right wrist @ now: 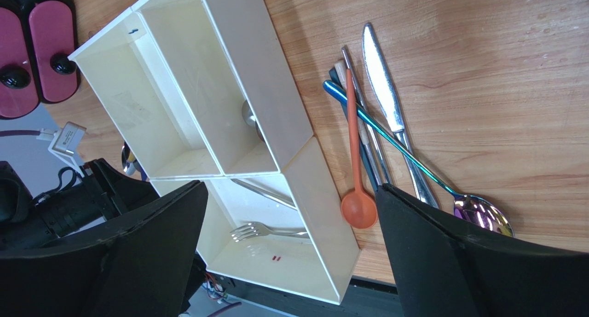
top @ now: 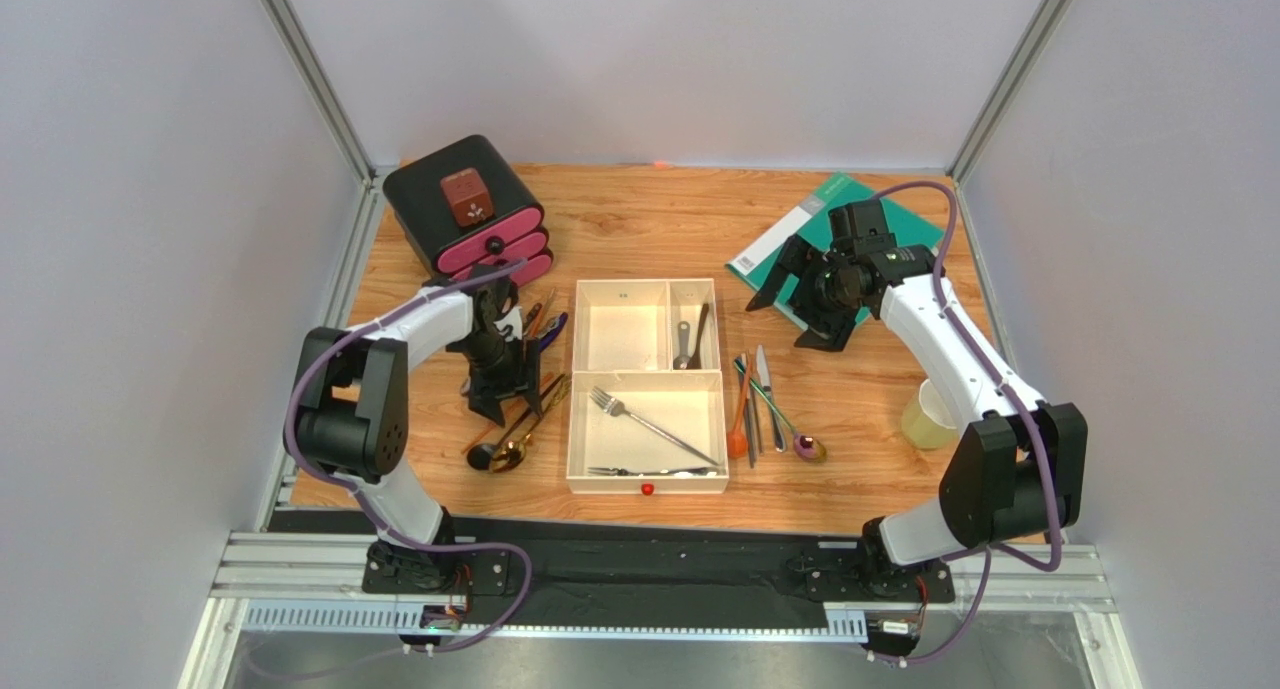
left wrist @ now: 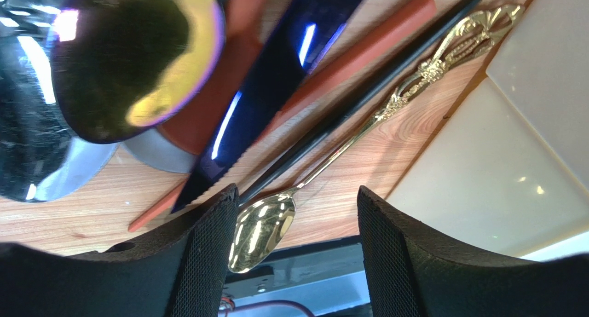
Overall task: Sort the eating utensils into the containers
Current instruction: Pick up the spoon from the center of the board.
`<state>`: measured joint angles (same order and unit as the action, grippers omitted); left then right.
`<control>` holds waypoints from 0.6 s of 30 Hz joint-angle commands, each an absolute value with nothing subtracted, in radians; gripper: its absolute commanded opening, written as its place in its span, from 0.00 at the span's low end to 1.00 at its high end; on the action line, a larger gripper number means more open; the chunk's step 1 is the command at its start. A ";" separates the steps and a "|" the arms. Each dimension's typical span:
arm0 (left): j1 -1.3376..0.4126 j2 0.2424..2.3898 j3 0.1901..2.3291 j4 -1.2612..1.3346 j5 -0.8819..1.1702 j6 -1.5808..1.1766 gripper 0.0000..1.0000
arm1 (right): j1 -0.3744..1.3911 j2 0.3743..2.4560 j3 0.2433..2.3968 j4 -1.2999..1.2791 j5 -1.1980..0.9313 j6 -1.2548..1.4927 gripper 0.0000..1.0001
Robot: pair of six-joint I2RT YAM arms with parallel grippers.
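You are only partly done. The white tray (top: pixel 571 419) has a silver fork (top: pixel 646 424) in its big part and a spoon (top: pixel 687 344) in one small part, while the other small part looks bare. Many pieces lie on the desk (top: pixel 631 209). To the right of the tray are the orange spoon (right wrist: pixel 356 158), the silver knife (right wrist: pixel 384 89) and the rainbow spoon (right wrist: pixel 484 213), close together. To the left is a bigger pile with the gold spoon (left wrist: pixel 263 227), the blue knife (left wrist: pixel 276 82) and the black spoon (left wrist: pixel 373 89). Your left tool (left wrist: pixel 297 248) is low over that pile with its fingers wide apart. The bowl of the gold spoon sits between them, but nothing is gripped. Your right tool (right wrist: pixel 290 189) is up high, far from the desk, spread wide and holding nothing.
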<state>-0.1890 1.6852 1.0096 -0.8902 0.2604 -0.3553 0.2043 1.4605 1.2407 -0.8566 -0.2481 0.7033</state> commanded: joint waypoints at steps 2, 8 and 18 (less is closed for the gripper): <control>-0.256 1.654 1.032 -0.894 0.196 -0.327 0.69 | 0.207 1.479 1.235 -0.835 -0.284 0.710 1.00; -0.293 1.657 1.015 -0.871 0.157 -0.333 0.69 | 0.207 1.463 1.212 -0.822 -0.288 0.713 1.00; -0.295 1.736 1.075 -0.900 0.058 -0.291 0.68 | 0.207 1.413 1.167 -0.813 -0.287 0.715 1.00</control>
<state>-0.2932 1.7126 1.0340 -0.8936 0.1085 -0.3214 0.2043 1.4696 1.1767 -0.8467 -0.2714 0.7040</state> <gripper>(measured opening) 0.688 0.999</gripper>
